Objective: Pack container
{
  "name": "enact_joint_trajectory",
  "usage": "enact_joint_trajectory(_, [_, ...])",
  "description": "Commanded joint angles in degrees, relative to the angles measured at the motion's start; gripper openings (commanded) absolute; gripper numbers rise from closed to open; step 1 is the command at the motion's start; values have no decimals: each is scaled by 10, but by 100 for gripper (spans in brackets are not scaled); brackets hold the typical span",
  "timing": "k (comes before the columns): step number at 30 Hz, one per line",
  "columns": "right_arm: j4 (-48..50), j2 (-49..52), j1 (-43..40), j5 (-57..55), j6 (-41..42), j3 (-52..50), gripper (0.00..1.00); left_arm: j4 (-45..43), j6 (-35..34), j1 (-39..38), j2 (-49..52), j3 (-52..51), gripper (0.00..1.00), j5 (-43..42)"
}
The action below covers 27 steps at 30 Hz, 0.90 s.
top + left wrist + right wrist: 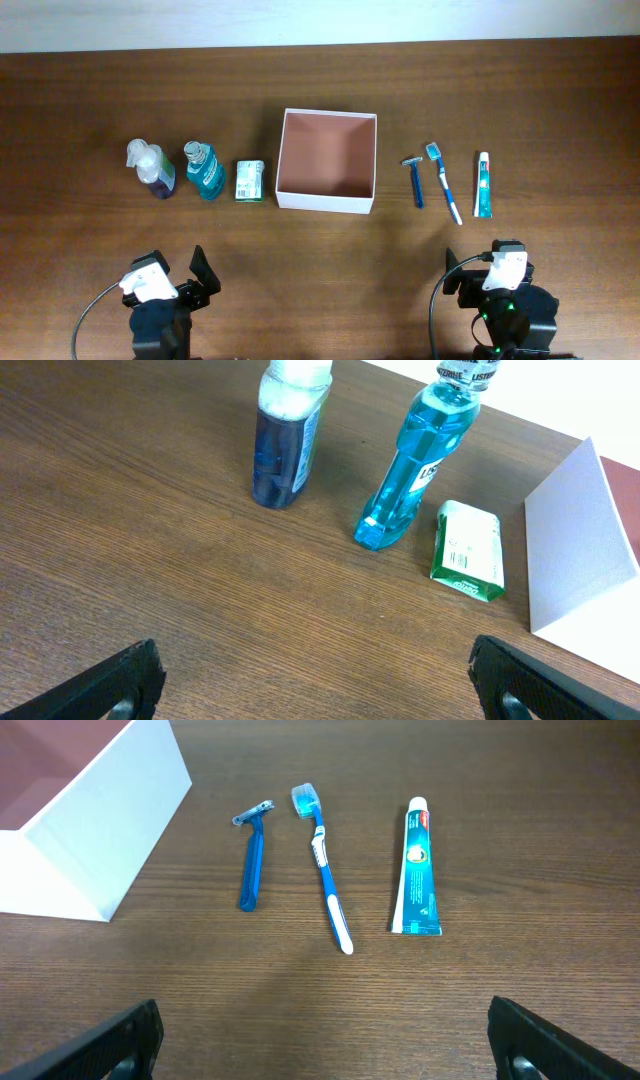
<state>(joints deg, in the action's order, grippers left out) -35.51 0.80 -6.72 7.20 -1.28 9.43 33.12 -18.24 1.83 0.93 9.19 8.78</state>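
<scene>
The container point(296, 197), a square white box with a pinkish-brown inside, sits mid-table and holds nothing; its wall shows in the left wrist view point(580, 550) and the right wrist view point(110, 830). Left of it stand a purple spray bottle point(152, 170) point(285, 445), a blue mouthwash bottle point(205, 172) point(415, 465) and a green-white carton point(249, 181) point(467, 550). Right of it lie a blue razor point(416, 180) point(252, 868), a toothbrush point(444, 182) point(325, 870) and a toothpaste tube point(483, 185) point(417, 870). My left gripper point(185, 282) point(318, 685) and right gripper point(482, 275) point(325, 1045) are open and empty near the front edge.
A pale wall strip point(320, 20) runs along the table's far edge. Bare wood point(330, 270) lies between the two grippers in front of the container.
</scene>
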Motion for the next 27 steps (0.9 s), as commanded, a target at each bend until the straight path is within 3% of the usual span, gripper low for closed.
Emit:
enact_joint_trajectory(1, [0,-6,-4,5,3,-4,99,-3,-2,-2,-6,-4,99,0])
enact_joint_trajectory(10, [0,-6,-4,5,3,-4,99,-12,-16,-2,-6,-1,99,-81])
enact_joint_trajectory(15, [0,-6,-4,5,3,-4,99,-5,-18,-2,29,62,99,-95])
enact_joint_trajectory(19, [0,-6,-4,5,3,-4,99,2,-3,-2,127,162,100,-78])
enact_joint_trajectory(27, [0,-6,-4,5,3,-4,99,104,96,-2,437,451,99,-75])
